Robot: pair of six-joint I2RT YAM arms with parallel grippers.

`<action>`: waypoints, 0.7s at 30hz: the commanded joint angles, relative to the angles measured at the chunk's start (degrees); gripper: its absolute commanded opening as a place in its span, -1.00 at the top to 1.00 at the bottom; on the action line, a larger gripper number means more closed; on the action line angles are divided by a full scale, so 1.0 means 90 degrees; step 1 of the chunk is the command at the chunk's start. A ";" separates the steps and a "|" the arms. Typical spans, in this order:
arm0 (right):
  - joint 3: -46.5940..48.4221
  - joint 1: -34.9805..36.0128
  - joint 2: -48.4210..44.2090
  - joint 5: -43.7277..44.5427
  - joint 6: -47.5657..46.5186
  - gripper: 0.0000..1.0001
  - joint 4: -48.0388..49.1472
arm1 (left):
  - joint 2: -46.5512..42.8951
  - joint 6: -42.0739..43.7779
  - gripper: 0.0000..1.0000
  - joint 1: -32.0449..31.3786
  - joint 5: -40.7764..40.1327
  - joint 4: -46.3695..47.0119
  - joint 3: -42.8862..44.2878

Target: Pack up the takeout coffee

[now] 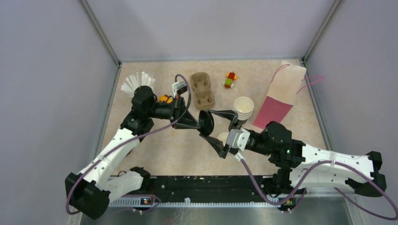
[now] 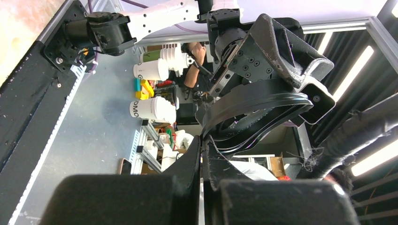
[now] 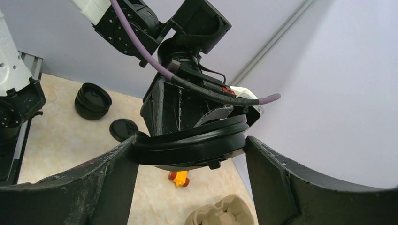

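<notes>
A flat round black plastic lid [image 3: 187,145], glossy, with a raised rim and stepped ridges, hangs in mid-air near the centre of the overhead view, tilted up on its edge. The left end effector [image 1: 199,123] has two matte black wedge-shaped fingers scuffed with pale scratches. They are pressed together on the lid's rim, pinching it. The right end effector [image 1: 207,124], of the same scratched black plastic, is spread wide, with one finger on each side of the lid. In the right wrist view the lid fills the gap from finger to finger, and I cannot tell whether the fingers press on it.

Right of the lid in the overhead view, a white paper cup [image 1: 243,108] stands upright on the surface [image 1: 155,150]. It is smooth and tapered, mouth open, and looks like several cups nested together. It sits just beyond the upper finger of the right end effector. Lower down, a second white cup rim [image 1: 222,137] shows, mostly hidden beneath that end effector.

The surface is beige with a mottled stone pattern. A brown moulded-pulp tray [image 1: 202,90], rough and fibrous with two round wells, lies above centre. At the left of the right wrist view, a stack of black lids [image 3: 92,101] and a single black lid [image 3: 123,129] lie flat on the surface. A beige paper bag with a maroon panel [image 1: 281,93] lies at upper right.
</notes>
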 commanded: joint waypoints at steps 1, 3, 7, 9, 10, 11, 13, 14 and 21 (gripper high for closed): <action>0.0242 -0.0041 -0.0013 -0.0254 0.0044 -0.45 0.0148 | -0.0011 -0.0152 1.00 -0.0041 -0.0161 0.0546 -0.0007; 0.0259 -0.0034 -0.0013 -0.0248 0.0044 -0.45 0.0068 | -0.0020 -0.0217 1.00 -0.0041 -0.0188 0.0601 -0.0064; 0.0227 -0.0043 -0.0061 -0.0190 0.0083 -0.53 -0.0026 | -0.0079 -0.0528 1.00 -0.0041 -0.0249 0.1095 -0.0209; 0.0157 -0.0043 -0.0108 -0.0159 0.0086 -0.68 -0.0014 | -0.0130 -0.0960 1.00 -0.0041 -0.0283 0.1709 -0.0350; 0.0125 -0.0060 -0.0140 -0.0160 0.0100 -0.74 -0.0004 | -0.0136 -0.1132 1.00 -0.0041 -0.0280 0.1951 -0.0415; 0.0103 -0.0083 -0.0157 -0.0179 0.0126 -0.77 -0.0013 | -0.0132 -0.1200 1.00 -0.0041 -0.0252 0.2025 -0.0435; 0.0096 -0.0148 -0.0201 -0.0265 0.0184 -0.78 -0.0053 | -0.0128 -0.1129 1.00 -0.0036 -0.0189 0.1951 -0.0414; 0.0092 -0.0186 -0.0203 -0.0302 0.0201 -0.78 -0.0093 | -0.0128 -0.1058 1.00 -0.0040 -0.0163 0.1851 -0.0382; 0.0178 -0.0228 -0.0107 -0.0393 0.0232 -0.76 -0.0096 | -0.0100 -0.0972 1.00 -0.0041 -0.0082 0.1698 -0.0316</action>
